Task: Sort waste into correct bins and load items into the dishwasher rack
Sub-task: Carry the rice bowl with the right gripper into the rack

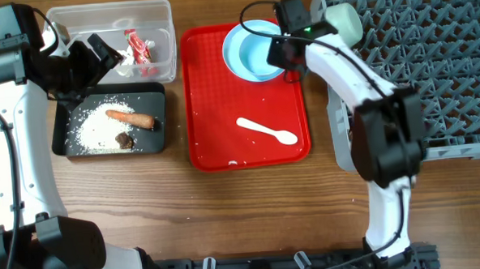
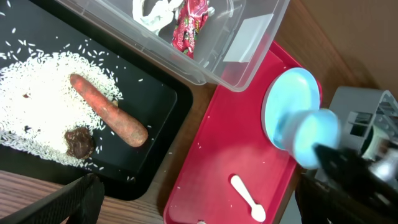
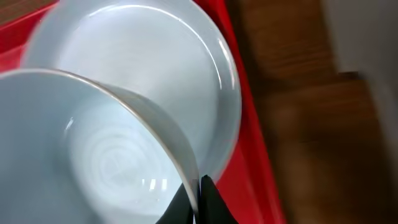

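Big grey dishwasher rack (image 1: 431, 53) fills the right side, pegs up, and beside it the flat red serving tray (image 1: 249, 154) sits in the middle of the table. Over on the left, the clear plastic tub (image 1: 161, 28) lies at the far edge with the shallow black tray (image 1: 155, 142) just in front of it, the two nearly touching. On the red tray's far corner rests the light blue plate (image 1: 234, 47), and right over it is the pale blue bowl (image 3: 118, 162), tilted, its rim pinched between the closed fingers of the right gripper (image 3: 199, 194); I cannot tell whether the bowl touches the plate. The left gripper (image 1: 95, 64) hangs over the seam between tub and black tray, jaws spread wide with nothing in them. The loose white rice (image 2: 43, 93) is spread across the black tray. The white spoon (image 1: 267, 132) lies alone on the near half of the red tray. The orange-brown carrot (image 2: 109, 118) lies on the rice, the red-and-white wrapper (image 2: 189, 28) is in the tub next to the crumpled tissue (image 2: 155, 11), and the small dark lump (image 2: 79, 140) sits just beside the carrot.
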Tool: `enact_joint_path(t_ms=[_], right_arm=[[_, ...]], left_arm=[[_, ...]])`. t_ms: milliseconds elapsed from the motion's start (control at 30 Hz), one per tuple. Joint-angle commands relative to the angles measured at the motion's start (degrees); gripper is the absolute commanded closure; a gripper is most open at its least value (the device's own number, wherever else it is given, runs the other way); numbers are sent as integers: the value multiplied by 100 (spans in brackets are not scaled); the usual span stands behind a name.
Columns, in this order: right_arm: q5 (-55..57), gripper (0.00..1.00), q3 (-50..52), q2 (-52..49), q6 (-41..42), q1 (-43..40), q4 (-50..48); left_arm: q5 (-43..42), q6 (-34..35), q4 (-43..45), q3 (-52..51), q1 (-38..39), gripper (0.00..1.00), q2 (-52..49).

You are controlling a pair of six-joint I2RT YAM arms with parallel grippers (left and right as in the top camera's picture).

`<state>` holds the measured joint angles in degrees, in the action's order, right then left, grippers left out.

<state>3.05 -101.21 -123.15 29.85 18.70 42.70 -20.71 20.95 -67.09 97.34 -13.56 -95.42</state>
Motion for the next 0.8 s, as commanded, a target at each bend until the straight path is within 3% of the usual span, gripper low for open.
enact_joint_path(t_ms=[0, 133, 300, 400, 633, 767], right_arm=[[1054, 96, -13, 1475, -876, -31, 739], [3283, 96, -13, 2472, -586, -264, 1961], [5536, 96, -11, 2638, -269, -538, 3526], [5845, 95, -11, 2411, -448, -643, 3797], [5934, 96, -11, 1434, -4843, -673, 2693], [6848, 95, -11, 935, -5812, -671, 1899]], left_arm=[[-24, 52, -2, 17, -11, 0, 0], [-24, 52, 0, 17, -11, 0, 0], [-24, 52, 0, 17, -11, 0, 0], [-24, 52, 0, 17, -11, 0, 0], [-24, 52, 0, 17, -11, 0, 0], [-24, 52, 0, 17, -11, 0, 0]])
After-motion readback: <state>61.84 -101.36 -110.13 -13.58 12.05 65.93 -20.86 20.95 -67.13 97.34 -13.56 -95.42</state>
